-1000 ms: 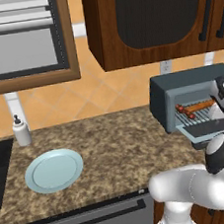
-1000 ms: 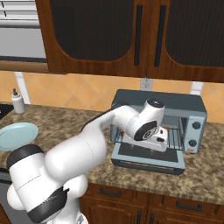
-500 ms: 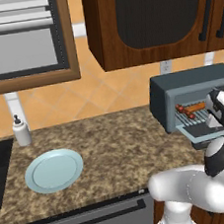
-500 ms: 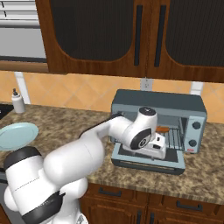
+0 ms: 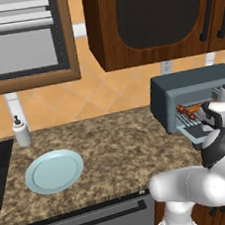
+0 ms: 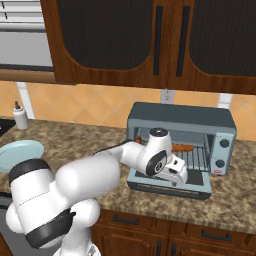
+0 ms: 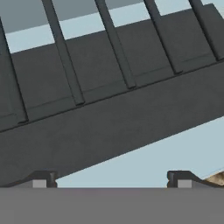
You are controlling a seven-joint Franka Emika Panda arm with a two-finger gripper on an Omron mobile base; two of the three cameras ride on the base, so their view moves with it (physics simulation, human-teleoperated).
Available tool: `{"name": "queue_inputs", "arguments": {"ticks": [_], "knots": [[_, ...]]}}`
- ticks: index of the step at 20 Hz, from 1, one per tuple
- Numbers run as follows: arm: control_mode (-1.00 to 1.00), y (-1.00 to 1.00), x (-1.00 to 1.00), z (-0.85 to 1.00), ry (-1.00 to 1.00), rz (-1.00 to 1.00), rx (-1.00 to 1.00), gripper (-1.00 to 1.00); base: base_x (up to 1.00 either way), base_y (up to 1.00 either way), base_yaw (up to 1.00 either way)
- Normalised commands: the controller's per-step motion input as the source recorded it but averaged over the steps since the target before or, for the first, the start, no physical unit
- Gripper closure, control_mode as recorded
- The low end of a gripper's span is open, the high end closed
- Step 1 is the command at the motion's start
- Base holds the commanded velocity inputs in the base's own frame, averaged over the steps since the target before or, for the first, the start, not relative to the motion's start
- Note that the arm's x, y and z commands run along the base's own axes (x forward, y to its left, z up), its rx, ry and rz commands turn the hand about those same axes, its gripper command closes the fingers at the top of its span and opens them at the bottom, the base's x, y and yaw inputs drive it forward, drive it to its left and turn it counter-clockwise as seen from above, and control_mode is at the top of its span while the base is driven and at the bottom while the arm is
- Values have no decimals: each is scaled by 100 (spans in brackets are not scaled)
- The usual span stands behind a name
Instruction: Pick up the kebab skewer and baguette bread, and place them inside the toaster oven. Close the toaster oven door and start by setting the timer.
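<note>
From the left base view I judge both foods loaded: the kebab skewer [image 5: 184, 109] and baguette bread [image 5: 205, 106] lie on the rack inside the toaster oven [image 5: 192, 94], the plate [image 5: 54, 170] bare. In the right base view the toaster oven door [image 6: 170, 185] hangs open, so closing and the timer remain; my gripper [image 6: 179, 176] sits just over it. The hand view shows rack bars close ahead, fingertips [image 7: 41, 179] spread wide, holding nothing.

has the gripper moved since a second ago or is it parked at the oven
Yes. In the right base view the gripper has dropped and backed out from the toaster oven rack opening, now over the lowered toaster oven door, with its jaws open.
</note>
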Motion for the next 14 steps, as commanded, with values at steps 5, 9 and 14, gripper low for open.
{"name": "queue_inputs", "arguments": {"ticks": [5,9,14], "knots": [[-100,-10,14,-17,0,-14,-8,-100,0,0,0],[-100,-15,18,-12,0,-14,-7,-100,0,0,0],[-100,-3,5,-10,0,-19,-1,-100,0,0,0]]}}
